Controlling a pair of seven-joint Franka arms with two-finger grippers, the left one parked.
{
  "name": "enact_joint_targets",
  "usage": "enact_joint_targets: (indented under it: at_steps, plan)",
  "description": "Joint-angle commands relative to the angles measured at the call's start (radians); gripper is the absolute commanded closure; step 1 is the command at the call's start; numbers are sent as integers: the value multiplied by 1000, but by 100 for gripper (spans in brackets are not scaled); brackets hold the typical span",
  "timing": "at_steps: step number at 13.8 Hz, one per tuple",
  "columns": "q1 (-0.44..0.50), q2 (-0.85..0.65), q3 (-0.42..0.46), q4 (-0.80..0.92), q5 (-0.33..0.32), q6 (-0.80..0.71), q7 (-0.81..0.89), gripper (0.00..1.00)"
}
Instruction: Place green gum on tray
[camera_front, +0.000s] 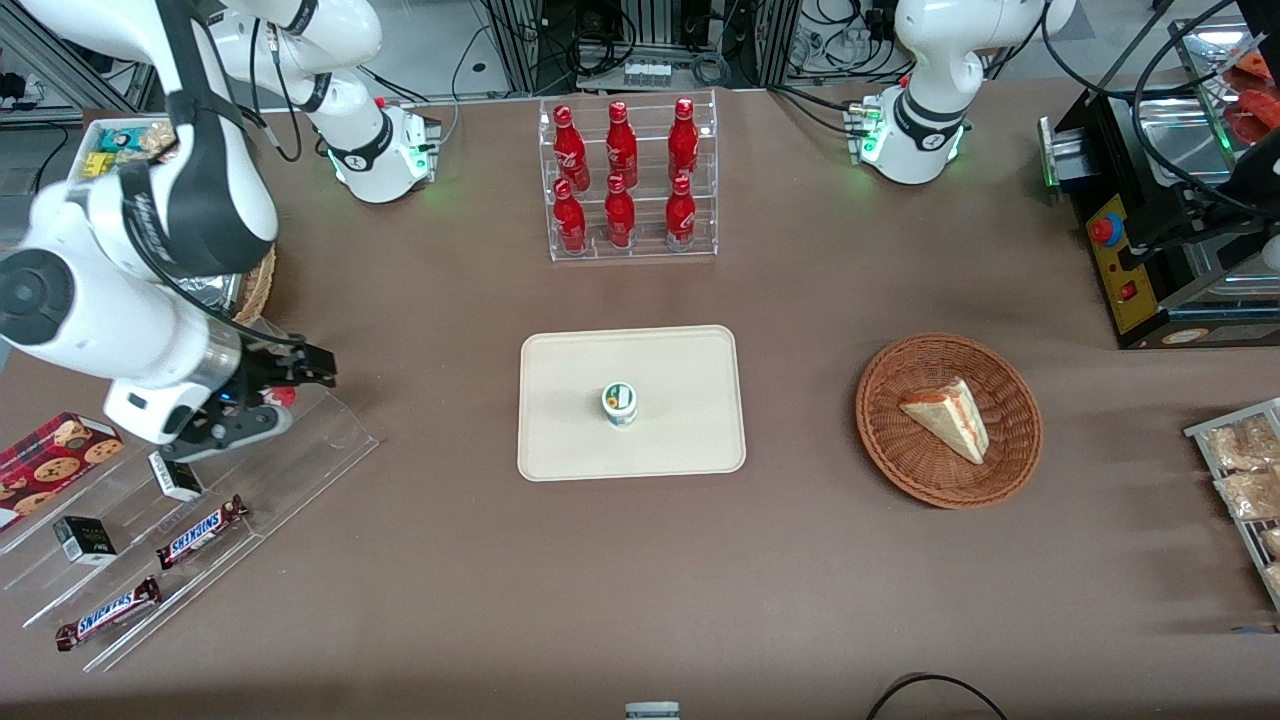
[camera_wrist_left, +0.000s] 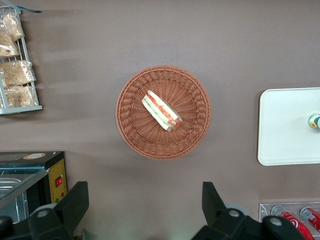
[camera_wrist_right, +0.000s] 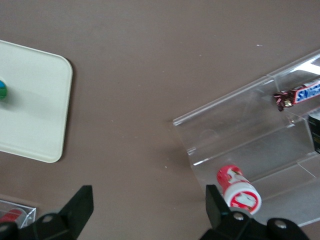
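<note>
Green gum upright mid tray. Gripper released, empty, lower left of frame over acrylic stand. Risk: descending clips red bottle.

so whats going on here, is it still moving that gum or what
The green gum already stands upright near the middle of the tray, and nothing is touching it. The gripper is open and empty, hanging over the clear stepped stand toward the working arm's end of the table, well away from the tray. A white-lidded red bottle stands on that stand just under the gripper.
</note>
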Motion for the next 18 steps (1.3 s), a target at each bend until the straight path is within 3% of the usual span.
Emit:
enact_joint_targets:
  at_steps: [1, 4, 10, 18]
  plan:
    - [-60, -66, 13, -46, -12, -11, -4, 0]
    - [-97, -112, 16, -47, -55, -65, -9, 0]
    - [-166, -181, 22, -47, -52, -141, -9, 0]
    - [-126, -207, 17, -44, -45, -220, 59, 0]
